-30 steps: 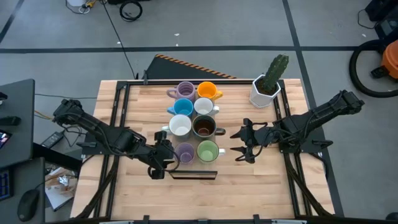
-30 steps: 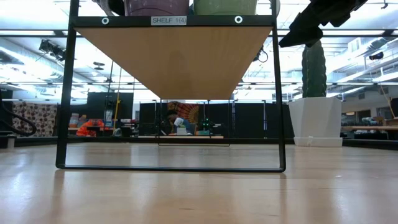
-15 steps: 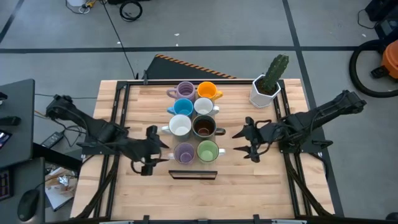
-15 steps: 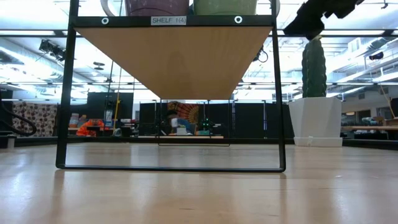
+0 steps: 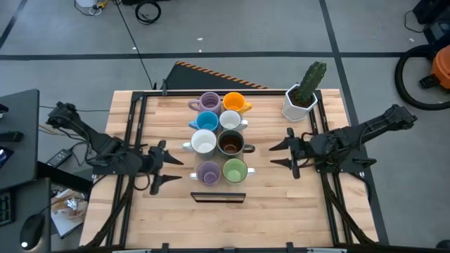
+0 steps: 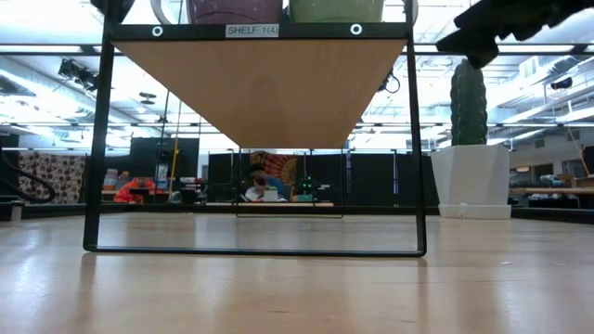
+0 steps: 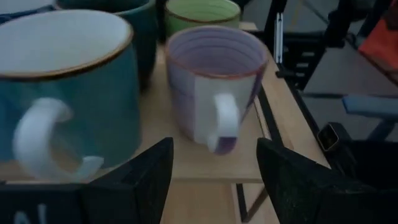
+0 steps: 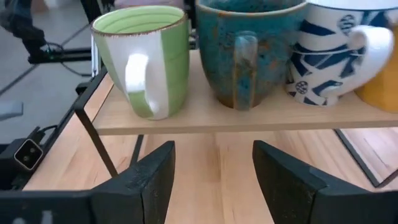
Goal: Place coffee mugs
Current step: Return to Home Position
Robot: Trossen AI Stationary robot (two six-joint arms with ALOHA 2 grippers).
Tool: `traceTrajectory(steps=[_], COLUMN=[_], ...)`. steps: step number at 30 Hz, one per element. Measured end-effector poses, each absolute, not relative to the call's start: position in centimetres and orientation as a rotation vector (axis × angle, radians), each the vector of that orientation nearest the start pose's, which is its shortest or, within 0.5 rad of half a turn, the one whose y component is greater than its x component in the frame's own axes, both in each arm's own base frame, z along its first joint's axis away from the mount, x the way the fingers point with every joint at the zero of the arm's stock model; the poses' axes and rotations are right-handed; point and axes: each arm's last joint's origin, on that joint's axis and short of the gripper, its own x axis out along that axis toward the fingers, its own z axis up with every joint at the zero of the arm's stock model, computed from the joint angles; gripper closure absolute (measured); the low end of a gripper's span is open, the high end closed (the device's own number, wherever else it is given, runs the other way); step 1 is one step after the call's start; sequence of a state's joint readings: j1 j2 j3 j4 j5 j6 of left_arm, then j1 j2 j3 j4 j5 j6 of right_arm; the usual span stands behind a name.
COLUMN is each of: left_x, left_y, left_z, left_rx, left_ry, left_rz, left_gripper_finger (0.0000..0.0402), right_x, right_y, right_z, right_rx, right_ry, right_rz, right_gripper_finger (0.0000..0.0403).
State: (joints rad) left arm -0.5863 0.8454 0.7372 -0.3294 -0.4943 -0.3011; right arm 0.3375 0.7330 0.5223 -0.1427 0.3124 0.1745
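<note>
Open bare table (image 5: 169,126) to the left of the shelf (image 6: 260,83) and again to its right, as far as the left gripper (image 5: 167,167) and right gripper (image 5: 273,156), both about half open and apart from the mugs (image 5: 230,144). Crowded on top: rims touching or just beside each other in two columns. Blocked at the far right corner by the cactus pot (image 5: 298,104). Probably passable beneath the shelf, between its black legs (image 6: 98,139).
</note>
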Motion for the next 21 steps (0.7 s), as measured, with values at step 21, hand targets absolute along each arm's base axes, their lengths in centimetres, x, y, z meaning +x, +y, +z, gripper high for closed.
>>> traceTrajectory(steps=[21], left_x=[10.1], left_y=[-3.9], left_z=[21.2], left_rx=[-0.168], left_ry=[-0.117], left_rz=[0.061], left_gripper_finger=[0.0190], right_x=[10.6], right_y=[-0.7], right_z=[23.2], right_rx=[0.110], right_ry=[-0.048], right_rz=[-0.168], right_gripper_finger=[0.0333])
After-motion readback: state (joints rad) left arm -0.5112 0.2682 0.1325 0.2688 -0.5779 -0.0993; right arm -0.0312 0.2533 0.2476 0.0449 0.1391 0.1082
